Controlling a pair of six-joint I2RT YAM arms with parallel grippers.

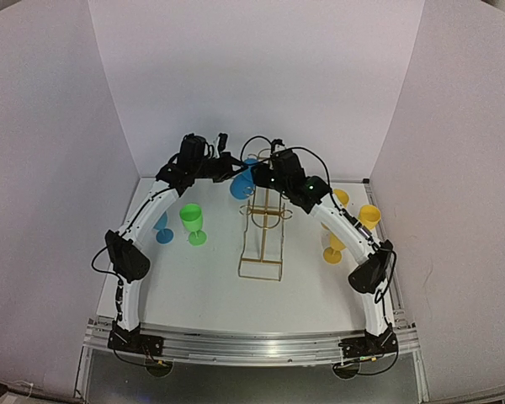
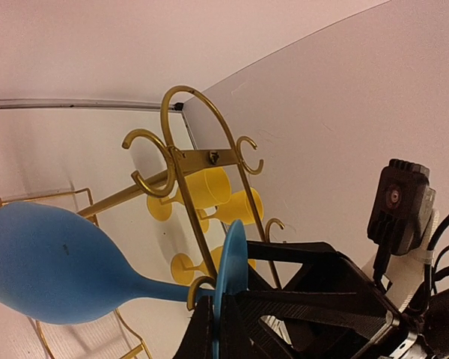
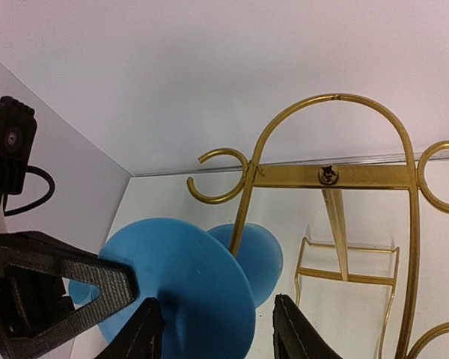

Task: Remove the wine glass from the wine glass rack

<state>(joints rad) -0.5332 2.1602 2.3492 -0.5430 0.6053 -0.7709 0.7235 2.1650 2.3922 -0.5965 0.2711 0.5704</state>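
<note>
L gripper (image 2: 223, 323): clamped on wine glass (image 2: 52, 269) foot, bottom centre
Axis: stem horiz, bowl lower left
R gripper (image 3: 217, 318): parted, straddling foot

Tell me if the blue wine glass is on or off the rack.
On: the blue wine glass lies sideways, its stem in a hook of the wine glass rack, the left gripper shut on its foot.

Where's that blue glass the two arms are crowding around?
Top view: the blue wine glass hangs at the wine glass rack's far left, foot pinched in the left gripper.
</note>
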